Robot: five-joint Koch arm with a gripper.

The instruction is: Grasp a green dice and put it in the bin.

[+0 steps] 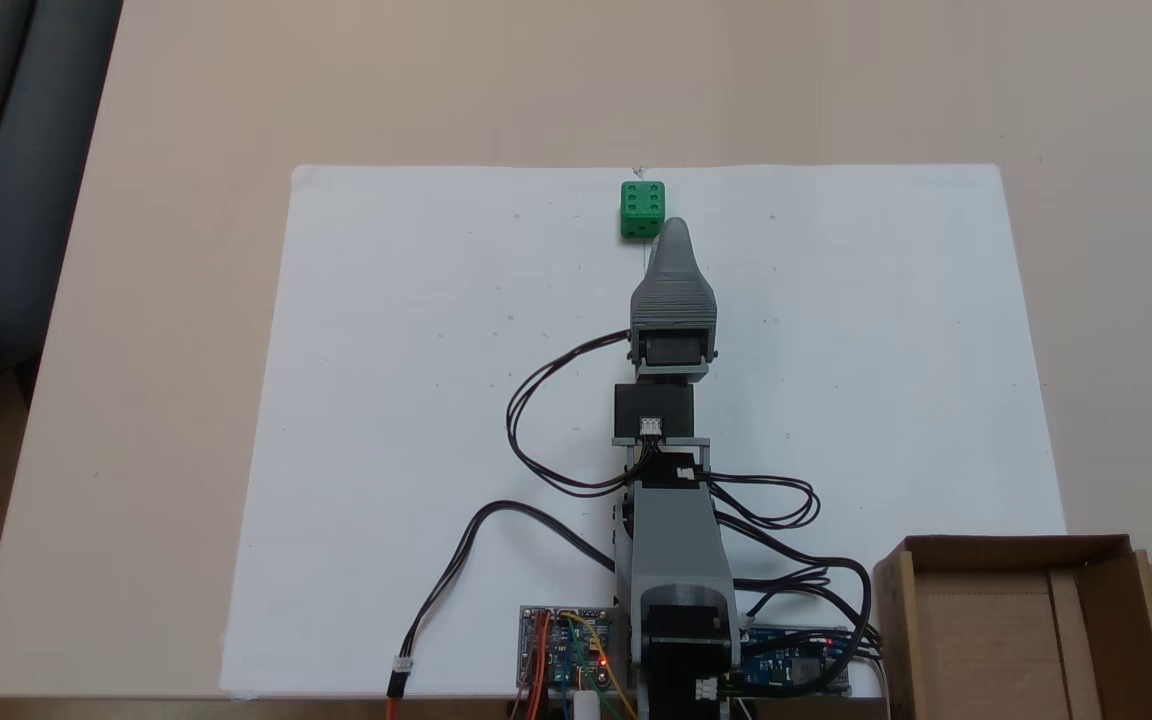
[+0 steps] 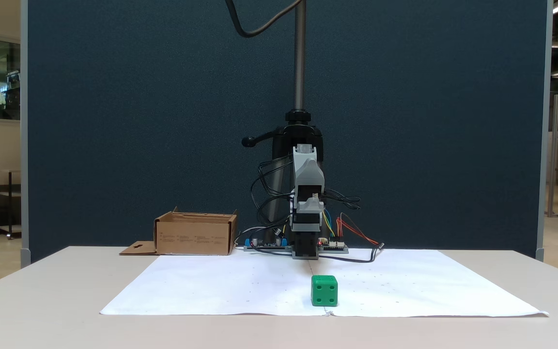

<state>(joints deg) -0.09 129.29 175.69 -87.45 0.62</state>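
The green dice (image 1: 642, 208) rests on the white paper near its far edge, six pips on its top face; in the other fixed view the dice (image 2: 324, 290) sits near the paper's front edge. My grey gripper (image 1: 676, 232) reaches along the paper's midline, and its tip ends just beside the dice's near right corner. A single tapered tip shows, so whether the jaws are apart is unclear. The bin (image 1: 1106, 600), a brown cardboard box with upright flaps, stands at the lower right beside the arm's base. The bin (image 2: 194, 237) appears right of the arm (image 2: 306, 194).
White paper (image 1: 416, 400) covers the middle of the beige table (image 1: 186, 300). Black cables (image 1: 536, 440) loop off the arm. Circuit boards (image 1: 566, 650) lie at its base. A blue partition (image 2: 138, 121) stands behind the table, with a pole (image 2: 300, 53) rising behind the arm.
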